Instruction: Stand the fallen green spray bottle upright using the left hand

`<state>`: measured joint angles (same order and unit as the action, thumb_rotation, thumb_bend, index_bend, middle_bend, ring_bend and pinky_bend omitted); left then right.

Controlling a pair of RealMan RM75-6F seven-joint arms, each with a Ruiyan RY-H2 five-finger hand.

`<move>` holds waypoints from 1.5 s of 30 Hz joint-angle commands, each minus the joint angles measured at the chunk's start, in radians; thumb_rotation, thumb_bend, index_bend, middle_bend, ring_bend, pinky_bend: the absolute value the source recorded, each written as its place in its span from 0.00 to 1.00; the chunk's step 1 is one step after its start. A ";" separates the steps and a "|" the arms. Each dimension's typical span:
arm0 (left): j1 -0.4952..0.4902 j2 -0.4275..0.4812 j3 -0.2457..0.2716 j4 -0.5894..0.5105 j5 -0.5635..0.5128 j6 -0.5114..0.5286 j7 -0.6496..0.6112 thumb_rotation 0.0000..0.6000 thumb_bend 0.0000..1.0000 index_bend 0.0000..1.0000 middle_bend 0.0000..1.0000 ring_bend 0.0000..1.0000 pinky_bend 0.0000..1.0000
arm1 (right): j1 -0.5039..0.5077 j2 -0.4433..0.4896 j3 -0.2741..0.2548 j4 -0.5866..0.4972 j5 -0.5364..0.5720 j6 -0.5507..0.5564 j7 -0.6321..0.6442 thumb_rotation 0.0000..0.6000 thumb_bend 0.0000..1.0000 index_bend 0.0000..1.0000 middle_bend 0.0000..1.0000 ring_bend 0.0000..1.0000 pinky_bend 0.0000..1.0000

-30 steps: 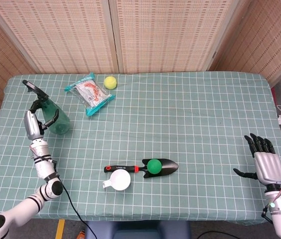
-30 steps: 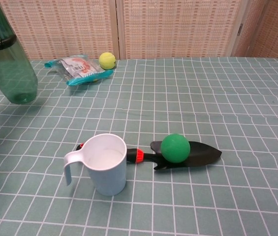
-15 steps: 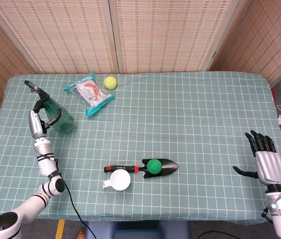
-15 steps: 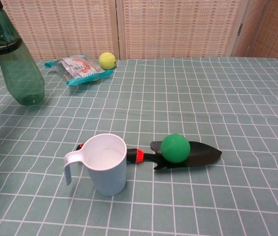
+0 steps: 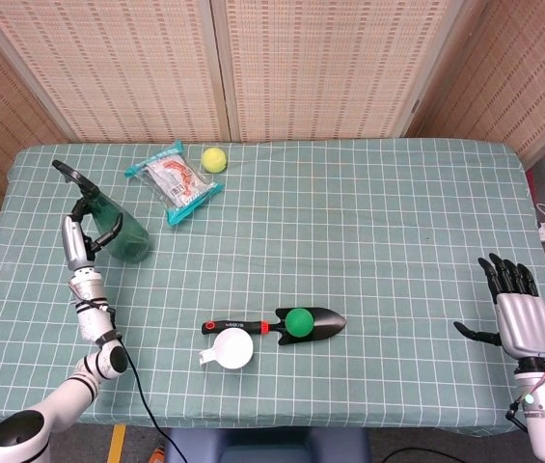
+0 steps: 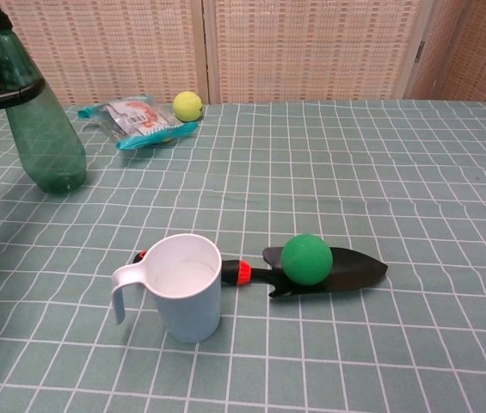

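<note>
Near the surface's [image 5: 368, 222] far left corner, the green spray bottle [image 6: 43, 129] stands nearly upright (translucent, black trigger head). Left hand [image 5: 81, 234] grips it.

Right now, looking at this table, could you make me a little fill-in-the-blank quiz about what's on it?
1. The left hand holds the green ____ by its upper part.
2. The green ball sits on a black ____.
3. The white ____ stands just in front of the trowel's handle.
4. The right hand holds ____.

Missing words: bottle; trowel; cup; nothing
</note>
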<state>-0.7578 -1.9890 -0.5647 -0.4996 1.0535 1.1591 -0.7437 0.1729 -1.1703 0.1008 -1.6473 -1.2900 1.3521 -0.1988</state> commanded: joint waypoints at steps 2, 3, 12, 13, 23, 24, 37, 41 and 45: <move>0.004 0.001 0.001 -0.007 0.001 0.000 -0.009 1.00 0.27 0.40 0.58 0.37 0.23 | 0.000 0.000 0.002 -0.001 0.002 -0.001 -0.002 1.00 0.00 0.00 0.00 0.00 0.00; 0.007 0.002 0.001 -0.010 0.001 -0.003 -0.014 1.00 0.26 0.38 0.57 0.37 0.22 | 0.000 0.000 0.002 -0.002 0.003 -0.001 -0.002 1.00 0.00 0.00 0.00 0.00 0.00; 0.015 0.001 0.009 -0.013 0.007 -0.003 -0.025 1.00 0.25 0.31 0.51 0.33 0.19 | -0.001 -0.002 0.004 0.002 0.001 -0.002 0.000 1.00 0.00 0.00 0.00 0.00 0.00; 0.015 0.001 0.009 -0.014 0.007 -0.003 -0.026 1.00 0.25 0.31 0.51 0.33 0.19 | -0.001 -0.002 0.004 0.001 0.002 -0.003 -0.001 1.00 0.00 0.00 0.00 0.00 0.00; 0.025 0.009 0.033 -0.033 0.028 -0.013 -0.035 1.00 0.21 0.23 0.44 0.28 0.17 | -0.001 -0.002 0.005 0.003 -0.005 -0.004 0.004 1.00 0.00 0.00 0.00 0.00 0.00; 0.028 0.010 0.037 -0.036 0.033 -0.012 -0.040 1.00 0.21 0.22 0.43 0.27 0.16 | -0.001 -0.003 0.005 0.003 -0.005 -0.004 0.005 1.00 0.00 0.00 0.00 0.00 0.00; 0.045 0.012 0.088 -0.044 0.094 0.014 -0.087 1.00 0.15 0.00 0.21 0.10 0.09 | 0.001 0.000 0.009 0.002 -0.001 -0.013 0.018 1.00 0.00 0.00 0.00 0.00 0.00; 0.045 0.014 0.098 -0.044 0.100 0.000 -0.084 1.00 0.14 0.00 0.08 0.01 0.05 | 0.000 0.002 0.008 0.000 -0.003 -0.015 0.023 1.00 0.00 0.00 0.00 0.00 0.00; 0.047 0.020 0.101 -0.052 0.101 -0.011 -0.079 1.00 0.13 0.00 0.00 0.00 0.03 | 0.001 0.005 0.008 -0.002 -0.003 -0.019 0.029 1.00 0.00 0.00 0.00 0.00 0.00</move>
<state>-0.7116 -1.9704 -0.4647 -0.5505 1.1539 1.1489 -0.8232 0.1734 -1.1658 0.1089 -1.6489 -1.2928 1.3335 -0.1700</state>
